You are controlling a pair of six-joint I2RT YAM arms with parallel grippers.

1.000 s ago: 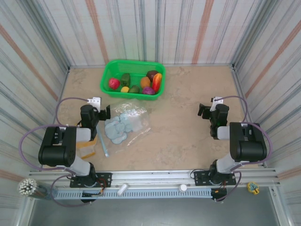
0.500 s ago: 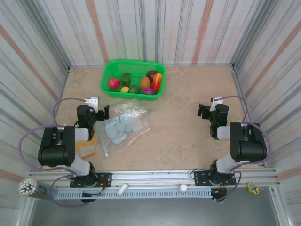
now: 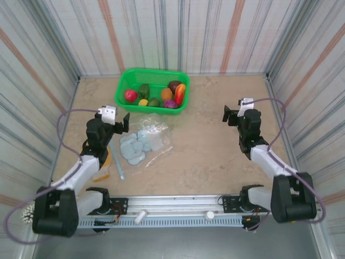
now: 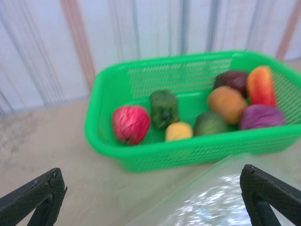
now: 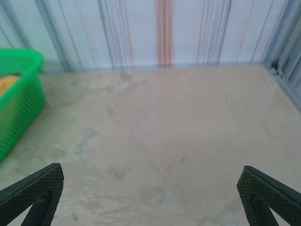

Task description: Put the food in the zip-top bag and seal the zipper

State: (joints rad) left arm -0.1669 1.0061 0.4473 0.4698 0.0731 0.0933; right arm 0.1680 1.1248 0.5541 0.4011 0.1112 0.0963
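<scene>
Left end effector (image 3: 123,121) farther forward, zip-top bag (image 3: 144,141) beside it

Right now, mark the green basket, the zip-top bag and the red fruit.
green basket (image 4: 197,153), left wrist view, front wall.
zip-top bag (image 3: 144,141), top external view, middle of the clear plastic.
red fruit (image 4: 130,124), left wrist view, centre of its body.

Green mesh basket (image 3: 123,96), striped walls (image 3: 178,32)

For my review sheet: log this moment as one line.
left gripper: open, by zip-top bag | right gripper: open, over table | food: in green basket
</scene>
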